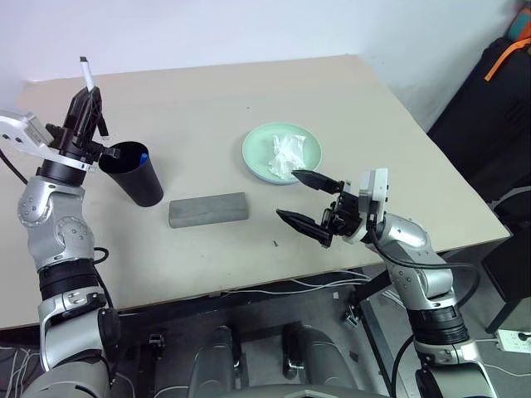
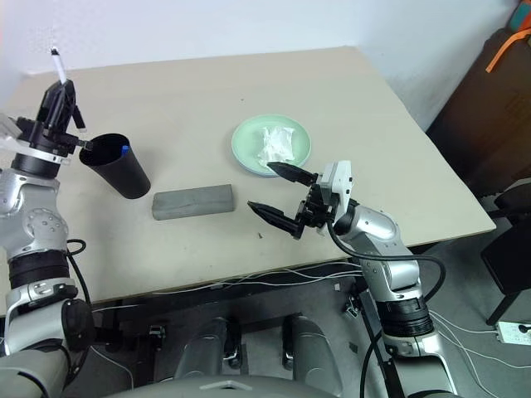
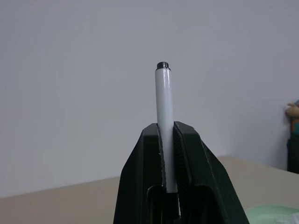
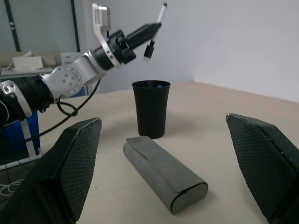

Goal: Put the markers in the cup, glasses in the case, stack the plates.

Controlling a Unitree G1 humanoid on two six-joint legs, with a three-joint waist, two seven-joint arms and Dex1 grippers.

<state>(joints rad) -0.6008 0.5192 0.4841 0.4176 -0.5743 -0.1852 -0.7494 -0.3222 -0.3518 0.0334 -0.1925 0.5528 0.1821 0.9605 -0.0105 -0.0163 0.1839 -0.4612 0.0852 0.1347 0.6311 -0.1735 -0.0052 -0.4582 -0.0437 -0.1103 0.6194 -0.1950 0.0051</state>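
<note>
My left gripper (image 1: 88, 93) is shut on a white marker (image 1: 85, 73) that points upward, held above the table just left of the black cup (image 1: 137, 178). The marker (image 3: 164, 116) sits between the jaws in the left wrist view. Inside the upright cup, a blue marker cap (image 1: 143, 156) shows at the rim. The grey case (image 1: 209, 209) lies closed in front of the cup. A mint green plate (image 1: 257, 149) holds a crumpled white tissue (image 1: 288, 155). My right gripper (image 1: 288, 194) hovers open and empty just in front of the plate. The glasses are out of view.
The table's right edge runs close behind my right arm. A dark bag with an orange strap (image 1: 498, 83) stands beyond the table at the right. Cables (image 1: 315, 286) hang below the front edge.
</note>
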